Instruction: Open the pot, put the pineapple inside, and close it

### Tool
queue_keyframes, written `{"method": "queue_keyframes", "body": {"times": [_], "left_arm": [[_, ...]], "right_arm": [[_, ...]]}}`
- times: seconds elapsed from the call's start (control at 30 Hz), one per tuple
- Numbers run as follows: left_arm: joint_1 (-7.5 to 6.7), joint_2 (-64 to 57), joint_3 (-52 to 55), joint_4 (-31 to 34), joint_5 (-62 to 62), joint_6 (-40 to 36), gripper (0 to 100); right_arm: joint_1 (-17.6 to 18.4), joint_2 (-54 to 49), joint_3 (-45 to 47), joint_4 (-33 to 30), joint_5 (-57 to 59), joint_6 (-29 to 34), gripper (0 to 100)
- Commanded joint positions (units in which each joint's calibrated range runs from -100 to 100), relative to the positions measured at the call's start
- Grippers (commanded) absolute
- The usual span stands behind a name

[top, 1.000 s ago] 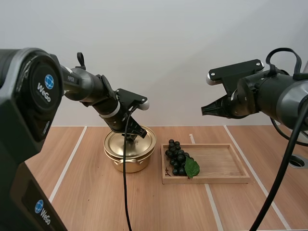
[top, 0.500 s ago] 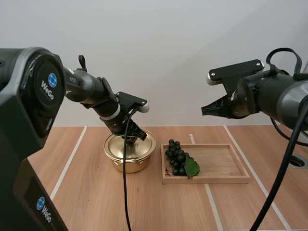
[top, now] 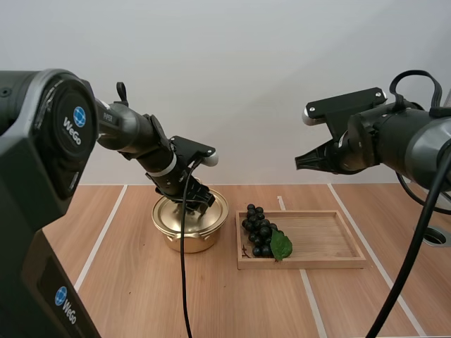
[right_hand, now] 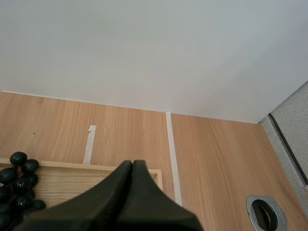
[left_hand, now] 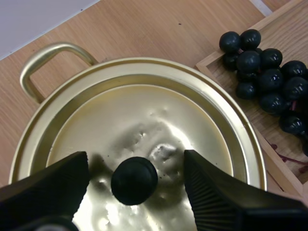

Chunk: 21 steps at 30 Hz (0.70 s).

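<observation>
**Left gripper (top: 197, 199) spread over the knob (left_hand: 134, 180)**

High view: our left gripper sits low over the gold pot (top: 204, 239), lid (top: 165, 211) on. Grapes (top: 261, 231) lie at the pot-side end of the wooden tray (top: 324, 243). The right gripper (top: 301, 161) hangs well above the table (top: 141, 296).
Left wrist: we see the fingers (left_hand: 211, 192) apart on either side of the black knob, not touching it.
Right wrist: fingers pressed together, empty.
</observation>
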Motion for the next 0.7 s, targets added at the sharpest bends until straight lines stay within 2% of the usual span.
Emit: {"method": "queue_keyframes", "body": {"times": [0.0,0.3,0.53,0.6,0.67], "left_arm": [[-0.13,0.0,0.2,0.7,-1.0,-0.6,95],[-0.13,-1.0,-0.6,1.3,-1.0,-1.3,95],[-0.13,-12.8,-6.1,2.4,1.6,-3.0,95],[-0.13,-17.4,-8.7,2.4,2.8,-3.1,92],[-0.13,-22.6,-11.5,2.4,3.7,-3.2,83]], "right_arm": [[-0.2,-0.7,0.2,-0.3,-0.4,-0.3,0],[-0.2,-0.7,0.2,-0.3,-0.4,-0.4,0],[-0.2,-0.9,0.2,-1.6,-1.9,-0.4,0],[-0.2,-0.9,0.0,-2.2,-2.5,-0.4,0],[-0.2,-0.9,0.0,-2.4,-3.6,-0.4,0]]}}
